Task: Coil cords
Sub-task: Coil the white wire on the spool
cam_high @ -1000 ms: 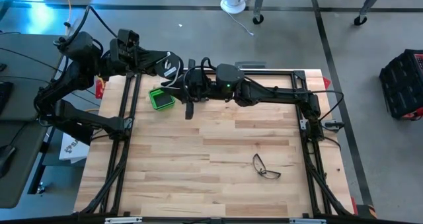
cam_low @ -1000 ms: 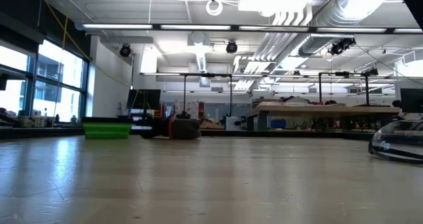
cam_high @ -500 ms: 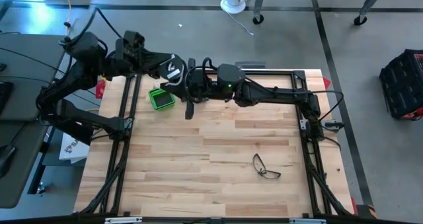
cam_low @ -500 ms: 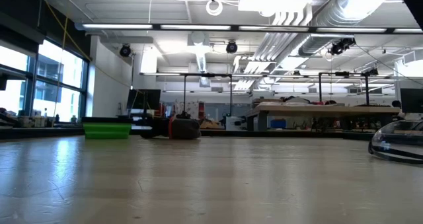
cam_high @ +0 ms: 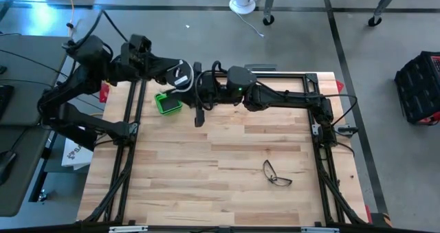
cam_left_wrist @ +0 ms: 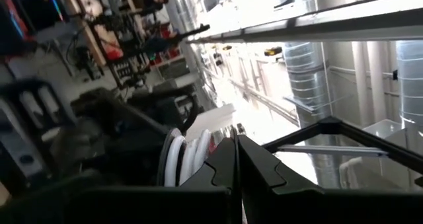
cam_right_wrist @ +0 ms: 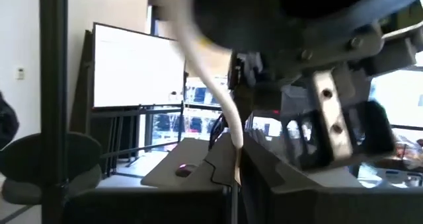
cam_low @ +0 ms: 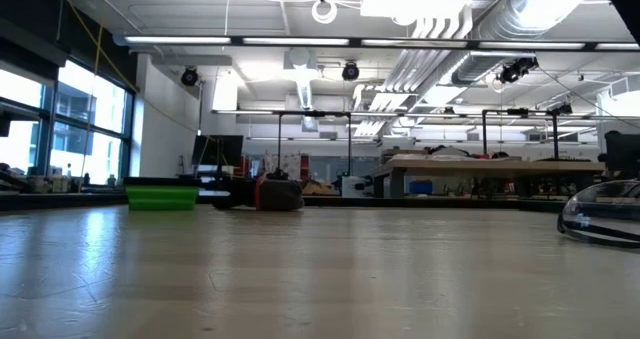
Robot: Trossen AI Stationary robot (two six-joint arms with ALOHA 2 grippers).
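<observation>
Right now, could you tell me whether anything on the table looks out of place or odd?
Nothing looks damaged or spilled. The eyeglasses lie alone near the table's right side, far from the cord that both shut grippers, left and right, hold above the green tray.

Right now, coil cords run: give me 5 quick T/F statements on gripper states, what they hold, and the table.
1. The right gripper is shut on the white cord. True.
2. The left gripper is wide open. False: it is shut, with white coils beside it.
3. The green tray sits near the table's far left corner. True.
4. The glasses are in the tray. False: they lie on the bare wood.
5. Both grippers meet above the tray area. True.
</observation>
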